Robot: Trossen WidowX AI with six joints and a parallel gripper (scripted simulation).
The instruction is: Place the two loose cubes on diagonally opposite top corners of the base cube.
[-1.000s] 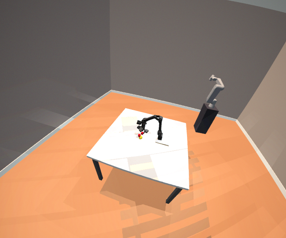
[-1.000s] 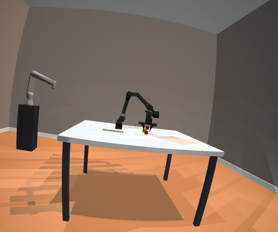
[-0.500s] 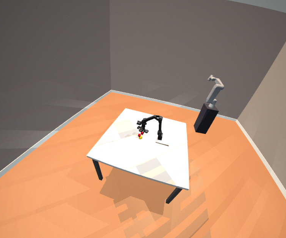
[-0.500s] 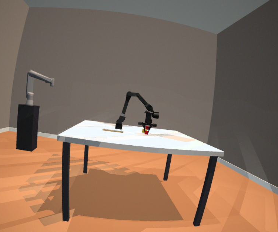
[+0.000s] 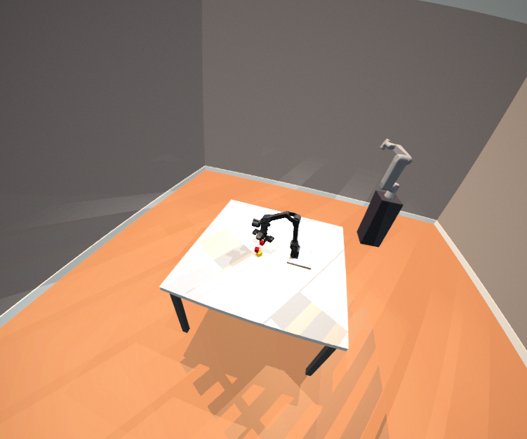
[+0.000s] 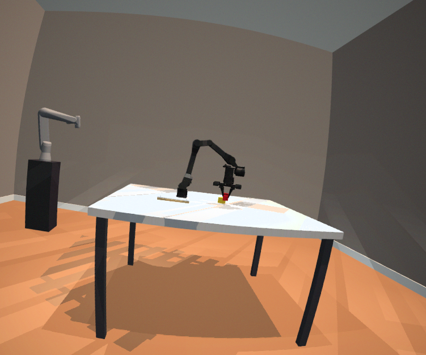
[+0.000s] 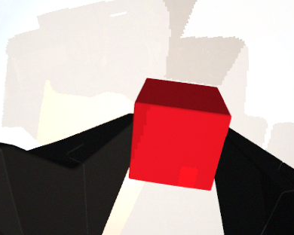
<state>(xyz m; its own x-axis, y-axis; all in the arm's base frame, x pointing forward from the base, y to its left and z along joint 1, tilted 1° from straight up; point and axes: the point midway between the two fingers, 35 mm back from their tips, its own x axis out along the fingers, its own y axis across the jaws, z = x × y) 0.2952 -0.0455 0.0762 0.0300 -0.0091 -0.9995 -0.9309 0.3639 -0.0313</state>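
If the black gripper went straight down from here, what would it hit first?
Likely the white table top, met by the red cube in its fingers. The yellow cube looks just off that line, though depth leaves its clearance uncertain.
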